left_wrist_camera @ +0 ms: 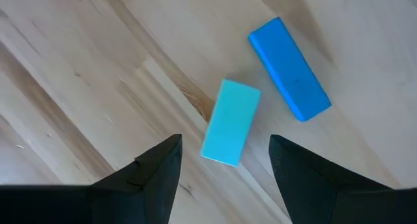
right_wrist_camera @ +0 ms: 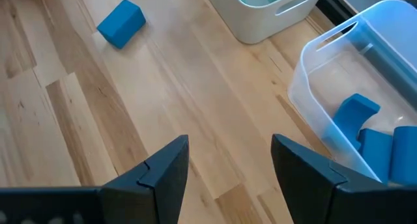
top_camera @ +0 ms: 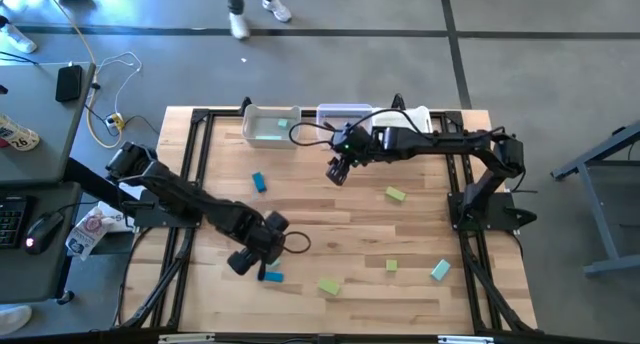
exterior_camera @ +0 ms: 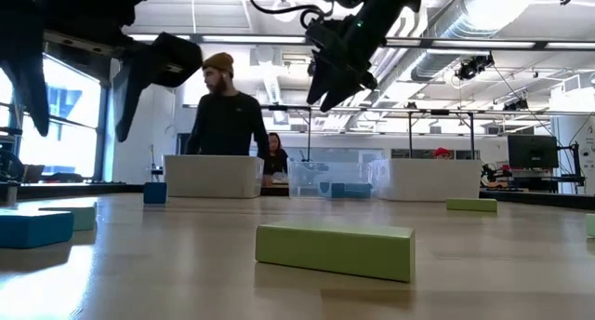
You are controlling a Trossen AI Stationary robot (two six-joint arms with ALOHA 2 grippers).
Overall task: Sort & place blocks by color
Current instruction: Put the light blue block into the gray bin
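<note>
My left gripper [top_camera: 247,264] hangs open over the near left part of the table. Below it a pale teal bar [left_wrist_camera: 229,123] and a darker blue bar [left_wrist_camera: 289,69] lie flat on the wood, side by side. The teal bar shows just ahead of the gap between the fingers, untouched. My right gripper [top_camera: 336,173] is open and empty, up in the air near the far bins [right_wrist_camera: 228,178]. Loose blocks lie around: a blue cube [top_camera: 259,182], yellow-green ones [top_camera: 396,194] [top_camera: 329,285] [top_camera: 391,266] and a teal one [top_camera: 440,270].
Three bins stand in a row at the far edge: the left one [top_camera: 268,125] holds teal pieces, the middle clear one [right_wrist_camera: 306,100] holds blue blocks [right_wrist_camera: 365,129], and the right one [top_camera: 418,118] is partly behind the right arm. People stand beyond the table [exterior_camera: 228,115].
</note>
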